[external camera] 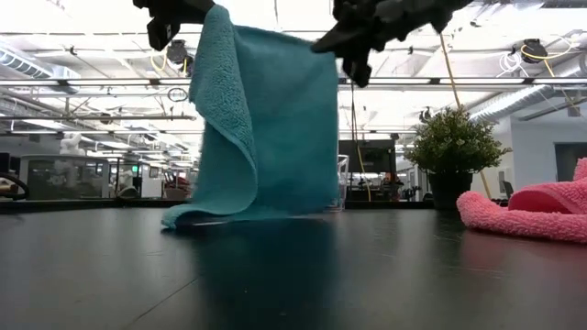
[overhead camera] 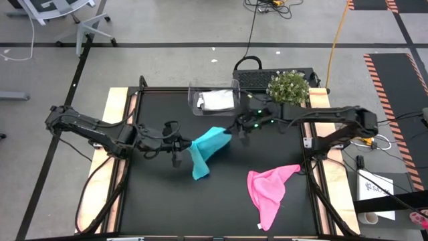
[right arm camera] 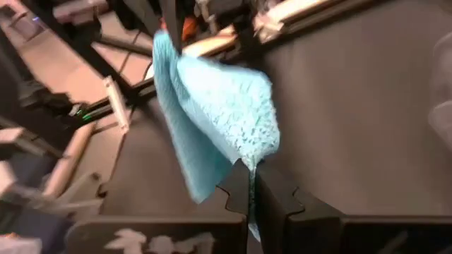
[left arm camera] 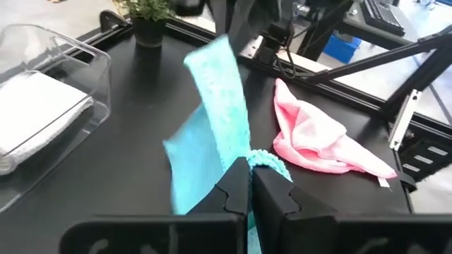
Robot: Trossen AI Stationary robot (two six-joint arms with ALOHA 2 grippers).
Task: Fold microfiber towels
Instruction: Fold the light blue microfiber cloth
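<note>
You had teal towel (overhead camera: 206,150) lifted mid-table, top corners pinched, bottom hem trailing on black table (overhead camera: 154,207). Left gripper (left arm camera: 249,185) clamped one corner; right gripper (right arm camera: 250,182) clamped other. Cloth looked light, soft, limp: it sagged and curled between grips, so judged best held at corners or along edge, kept taut. Pink towel (overhead camera: 270,191) lay crumpled toward your right. Grey-white towel (overhead camera: 217,100) sat in clear bin (overhead camera: 195,90). No readable writing on towels.
</note>
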